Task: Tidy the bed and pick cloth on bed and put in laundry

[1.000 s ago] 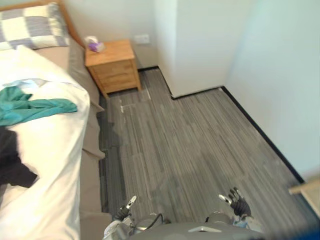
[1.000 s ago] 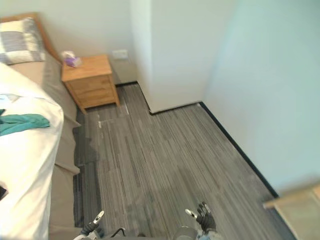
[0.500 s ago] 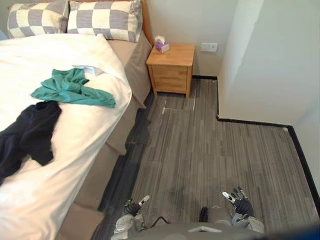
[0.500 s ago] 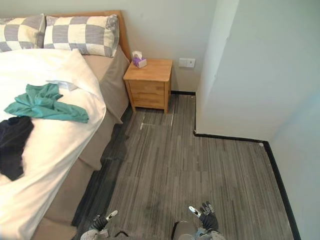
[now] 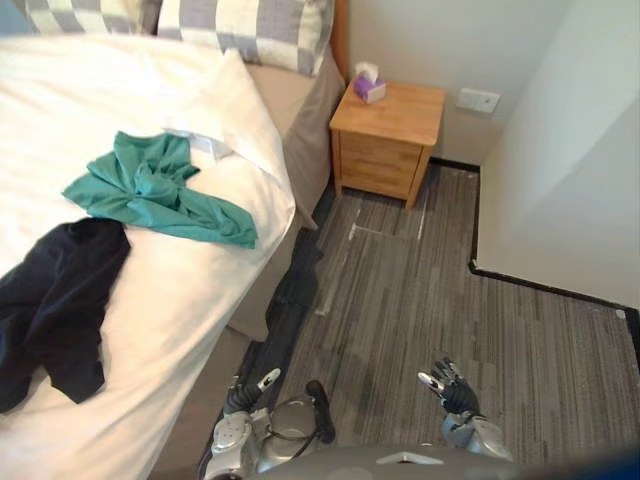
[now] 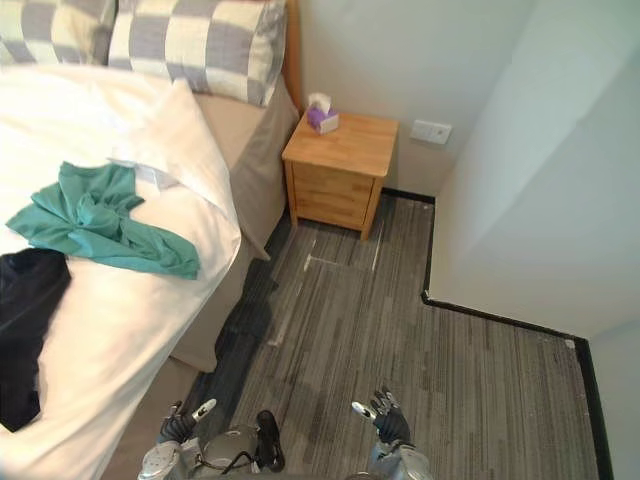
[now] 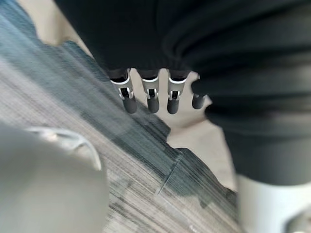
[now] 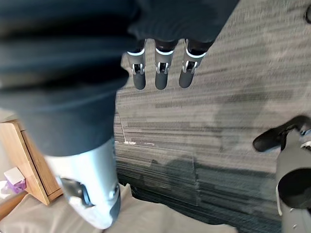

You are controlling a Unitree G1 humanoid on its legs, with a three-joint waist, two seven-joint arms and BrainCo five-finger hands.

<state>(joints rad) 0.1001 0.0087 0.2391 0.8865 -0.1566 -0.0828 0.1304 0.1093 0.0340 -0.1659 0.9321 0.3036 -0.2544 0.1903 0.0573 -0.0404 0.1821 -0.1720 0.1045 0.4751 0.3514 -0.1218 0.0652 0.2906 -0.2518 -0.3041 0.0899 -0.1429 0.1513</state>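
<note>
Obs: my left hand (image 5: 243, 397) and right hand (image 5: 448, 383) hang low over the grey floor (image 5: 420, 290), the left one close beside the bed (image 5: 160, 320). Both wrist views show the fingers (image 7: 149, 99) (image 8: 161, 77) straight and relaxed, with nothing held.

Task items: the green cloth (image 5: 155, 190) lies crumpled on the white duvet (image 5: 60, 120), just below its turned-back corner. The black cloth (image 5: 55, 310) lies nearer me, its top edge touching or almost touching the green one. Neither is picked up yet.

Risks, my judgement:
1. The black cloth lies well in from the bed's edge. A long reach from the floor side could press me against the mattress or leave the fingers closing short of the cloth.
2. The cloths are thin and lie flat on soft bedding. Fingers curling in could pinch the duvet along with a cloth, and lifting would then drag the bedding further askew, undoing the tidying.
3. The two cloths lie so close that pulling one could catch the other and slide it off the edge.
4. A loose grip on a hanging sleeve could let the cloth trail and drop.
5. The wooden nightstand (image 5: 385, 140) with its tissue box (image 5: 368, 85) stands close by the bed's head, so a wide swing of the right arm there could clip it.
</note>
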